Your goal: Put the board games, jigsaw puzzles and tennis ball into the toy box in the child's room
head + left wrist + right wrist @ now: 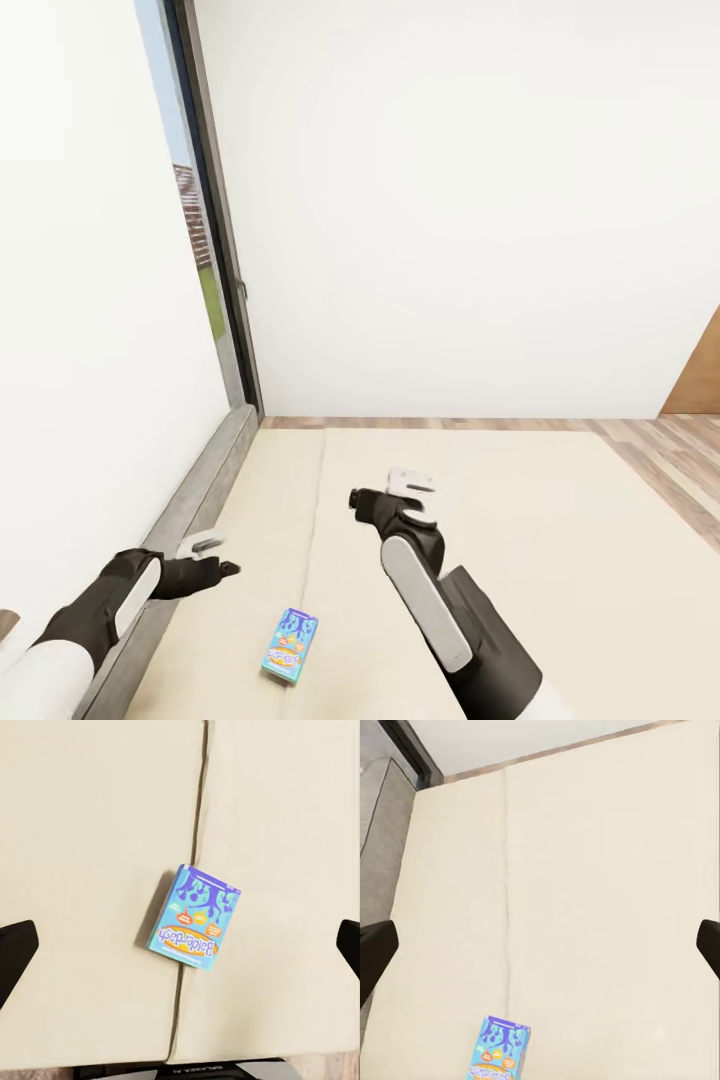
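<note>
Board game [291,646], the small blue cartoon-printed box, lies flat on the cream bed [520,520], right across the lengthwise seam [312,540], near the robot's side of the mattress. Left pincer [222,563] hangs over the bed's grey-framed edge, its dark fingertips spread wide and empty in the left wrist view. Right pincer [385,498] hovers farther up the mattress, fingers likewise wide apart, gripping nothing. Wood-plank floor [670,445] runs beyond.
</note>
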Controlling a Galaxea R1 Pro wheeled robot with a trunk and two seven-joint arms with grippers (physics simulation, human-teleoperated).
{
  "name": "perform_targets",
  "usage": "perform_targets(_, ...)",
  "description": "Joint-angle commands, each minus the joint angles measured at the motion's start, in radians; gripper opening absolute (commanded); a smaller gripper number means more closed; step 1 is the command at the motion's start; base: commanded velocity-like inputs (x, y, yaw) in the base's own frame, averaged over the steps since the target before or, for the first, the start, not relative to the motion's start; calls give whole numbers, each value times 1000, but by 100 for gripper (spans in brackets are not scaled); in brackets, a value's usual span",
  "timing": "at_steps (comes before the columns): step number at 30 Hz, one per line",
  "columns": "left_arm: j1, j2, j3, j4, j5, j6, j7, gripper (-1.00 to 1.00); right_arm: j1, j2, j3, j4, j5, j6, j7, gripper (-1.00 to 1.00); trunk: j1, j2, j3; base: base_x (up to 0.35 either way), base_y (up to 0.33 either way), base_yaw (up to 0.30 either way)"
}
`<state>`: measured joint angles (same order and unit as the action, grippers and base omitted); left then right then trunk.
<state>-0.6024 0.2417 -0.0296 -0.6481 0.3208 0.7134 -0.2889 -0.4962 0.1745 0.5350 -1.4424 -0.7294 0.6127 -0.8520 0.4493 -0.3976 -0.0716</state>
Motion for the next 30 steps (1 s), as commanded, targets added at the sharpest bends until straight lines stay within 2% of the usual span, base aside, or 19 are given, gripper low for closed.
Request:
perform_targets(1, -11, -17, -3, 2, 0, 1, 34, 100, -2, 0, 7, -30, -8, 27, -38, 100, 1, -2, -2, 0, 0, 0)
perform_targets(2, -15, -25, -3, 4, 0, 0, 55, 100, -2, 0, 10, -43, -9, 41, -51, 100, 1, -2, -2, 0, 0, 0)
perform_targets(6, -35, -66, -2, 9, 5, -30, 211, 100, -4, 0, 17, -93, -11, 106, -88, 100, 1, -2, -2, 0, 0, 0)
perform_targets(10, -48, -79, -1, 13, 11, -65, 266, 100, -4, 0, 19, -105, -11, 118, -98, 100, 1, -2, -2, 0, 0, 0)
perform_targets(17, -52, -101, -1, 16, 12, -122, 291, 100, -4, 0, 23, -133, -11, 129, -107, 100, 1, -2, -2, 0, 0, 0)
perform_targets(30, -53, -122, -5, 16, 12, -130, 292, 100, -4, 0, 11, -139, -11, 148, -108, 100, 1, -2, -15, 0, 0, 0)
